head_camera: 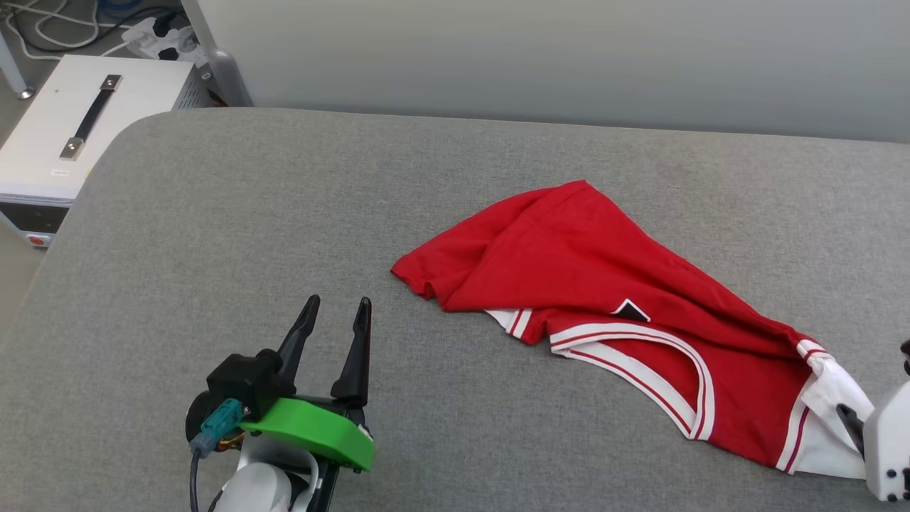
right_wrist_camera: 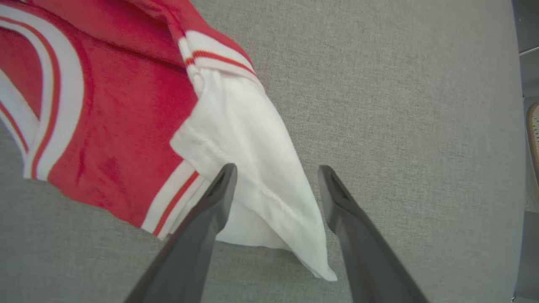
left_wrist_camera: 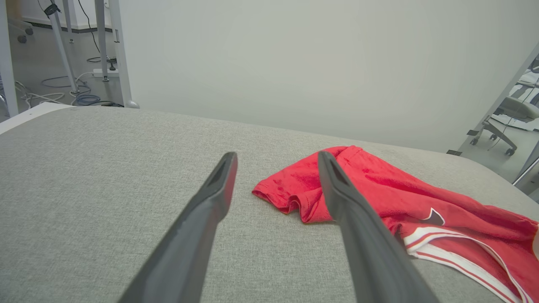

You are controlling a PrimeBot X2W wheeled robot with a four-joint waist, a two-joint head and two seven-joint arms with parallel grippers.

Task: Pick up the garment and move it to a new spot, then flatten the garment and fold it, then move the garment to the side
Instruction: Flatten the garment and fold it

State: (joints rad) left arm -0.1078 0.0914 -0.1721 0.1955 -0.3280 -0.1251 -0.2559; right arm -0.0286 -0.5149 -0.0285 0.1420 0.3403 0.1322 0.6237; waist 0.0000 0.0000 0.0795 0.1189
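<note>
The garment (head_camera: 604, 263) lies crumpled on the grey padded table (head_camera: 284, 213), right of centre: a red shirt with white, red-striped trim and a small black patch of print showing. Its white sleeve (head_camera: 835, 384) points to the table's near right. My right gripper (right_wrist_camera: 276, 170) hangs open just over that sleeve (right_wrist_camera: 252, 139), one finger on each side of the sleeve's tip, and it grips nothing. It sits at the lower right edge (head_camera: 853, 427) of the head view. My left gripper (head_camera: 334, 313) stands open above bare table, left of the garment's red hem (left_wrist_camera: 294, 198).
A white box (head_camera: 78, 121) with a black handle stands on the floor past the table's far left corner, with cables and a power strip (head_camera: 156, 39) behind it. A pale wall panel (head_camera: 569, 57) runs along the table's far edge. An office chair (left_wrist_camera: 513, 113) stands off to the right.
</note>
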